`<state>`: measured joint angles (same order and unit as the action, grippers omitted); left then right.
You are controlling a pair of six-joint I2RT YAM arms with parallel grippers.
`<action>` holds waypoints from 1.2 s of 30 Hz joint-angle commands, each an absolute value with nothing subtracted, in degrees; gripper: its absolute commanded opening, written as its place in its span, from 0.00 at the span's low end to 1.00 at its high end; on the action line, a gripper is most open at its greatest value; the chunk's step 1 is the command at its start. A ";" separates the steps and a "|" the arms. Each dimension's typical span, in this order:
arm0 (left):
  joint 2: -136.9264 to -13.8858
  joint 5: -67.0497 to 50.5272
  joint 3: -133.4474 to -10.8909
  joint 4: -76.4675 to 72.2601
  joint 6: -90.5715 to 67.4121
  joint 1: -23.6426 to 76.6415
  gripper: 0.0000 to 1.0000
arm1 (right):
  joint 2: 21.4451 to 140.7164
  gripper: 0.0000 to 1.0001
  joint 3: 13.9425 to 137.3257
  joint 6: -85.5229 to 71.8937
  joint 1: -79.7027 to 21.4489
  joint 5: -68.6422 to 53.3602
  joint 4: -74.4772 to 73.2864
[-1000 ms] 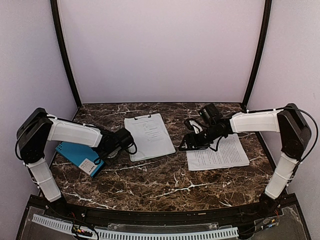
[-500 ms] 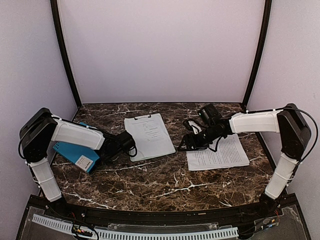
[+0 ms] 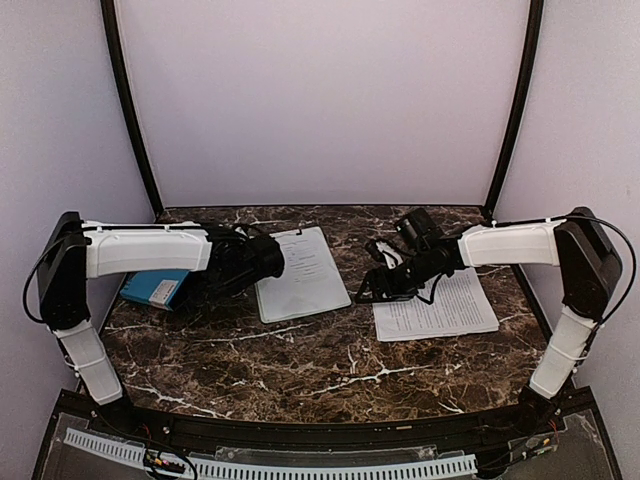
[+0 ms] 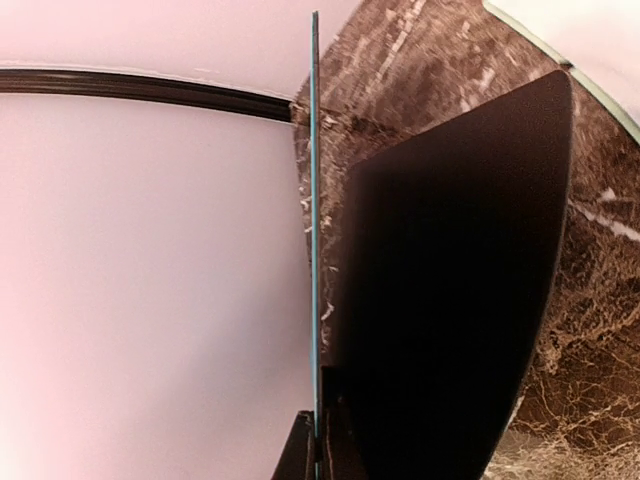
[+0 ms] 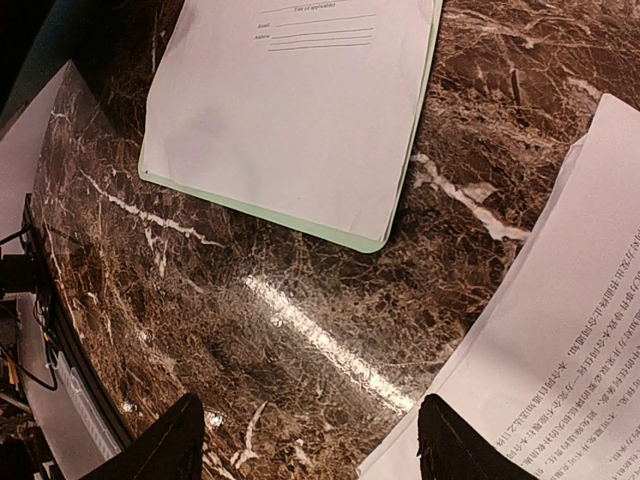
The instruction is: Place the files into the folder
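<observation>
The teal folder (image 3: 155, 289) lies at the table's left, largely hidden beneath my left arm. My left gripper (image 3: 262, 258) is shut on the folder's thin cover. In the left wrist view that cover (image 4: 314, 200) stands edge-on between the jaws (image 4: 318, 430), with the black inside (image 4: 450, 300) open to its right. The files (image 3: 440, 305), white sheets of dense text, rest flat at the right, and their edge shows in the right wrist view (image 5: 570, 350). My right gripper (image 3: 375, 285) hovers open just left of them, nothing between its fingers (image 5: 310, 415).
A pale green clipboard (image 3: 298, 272) carrying a printed form lies mid-table between the two grippers, its corner visible in the right wrist view (image 5: 370, 240). Brown marble table (image 3: 320, 370) runs to the enclosure walls behind and at both sides.
My left gripper has shut on the folder's cover and swung up, lifting it open; the folder shifted back. The right arm has not moved.
</observation>
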<state>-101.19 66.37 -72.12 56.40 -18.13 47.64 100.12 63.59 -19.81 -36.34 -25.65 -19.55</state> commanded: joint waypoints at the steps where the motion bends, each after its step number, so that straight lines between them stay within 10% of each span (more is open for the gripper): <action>1: -95.69 75.58 -80.76 69.18 -25.86 50.22 0.01 | 99.05 0.71 64.94 -19.62 -36.83 -24.51 -20.03; 7: -91.77 83.88 -86.95 63.39 -20.10 55.59 0.01 | 98.02 0.71 66.78 -18.85 -36.76 -23.10 -21.43; 15: -82.00 80.78 -67.83 -29.88 48.84 62.58 0.01 | 92.35 0.71 68.15 -18.37 -35.12 -17.50 -24.30; 36: -87.33 58.21 -89.09 -4.09 18.32 66.22 0.01 | 85.89 0.72 69.08 -17.41 -31.03 -14.93 -26.97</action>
